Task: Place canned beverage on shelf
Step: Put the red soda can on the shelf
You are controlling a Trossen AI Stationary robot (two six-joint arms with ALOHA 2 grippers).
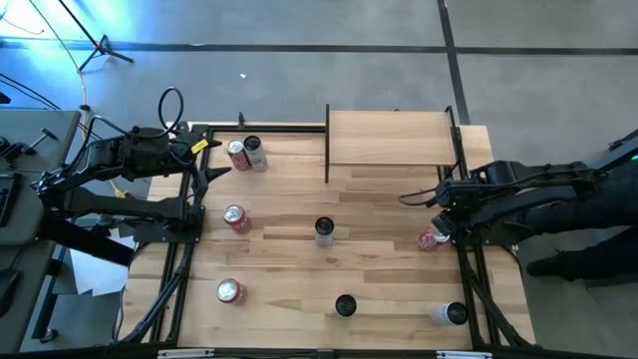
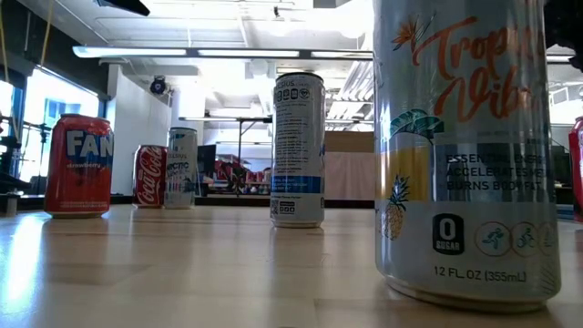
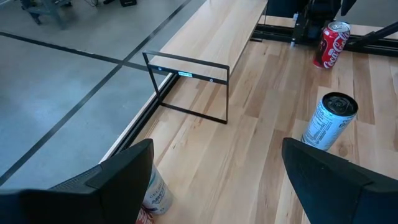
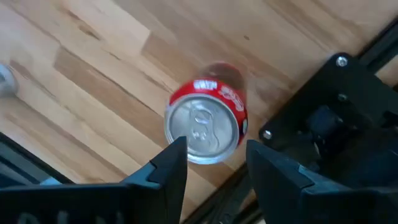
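Observation:
A red cola can (image 4: 205, 121) stands upright near the table's right edge (image 1: 432, 239). My right gripper (image 4: 214, 152) hangs open just above it, pointing down, with nothing between its fingers; in the high view it (image 1: 440, 225) sits at the can's far side. The shelf (image 1: 389, 138), a light-wood board in a thin black frame, stands at the table's far right. Over the far left, near two cans (image 1: 245, 153), my left gripper (image 3: 214, 186) waits wide open and holds nothing.
More cans stand about the table: a red one (image 1: 235, 217) at left, a silver one (image 1: 324, 230) in the middle, a red one (image 1: 230, 290), a dark-topped one (image 1: 345, 305) and a silver one (image 1: 449, 313) along the near edge. Black frame rails (image 1: 477, 289) run beside the cola can.

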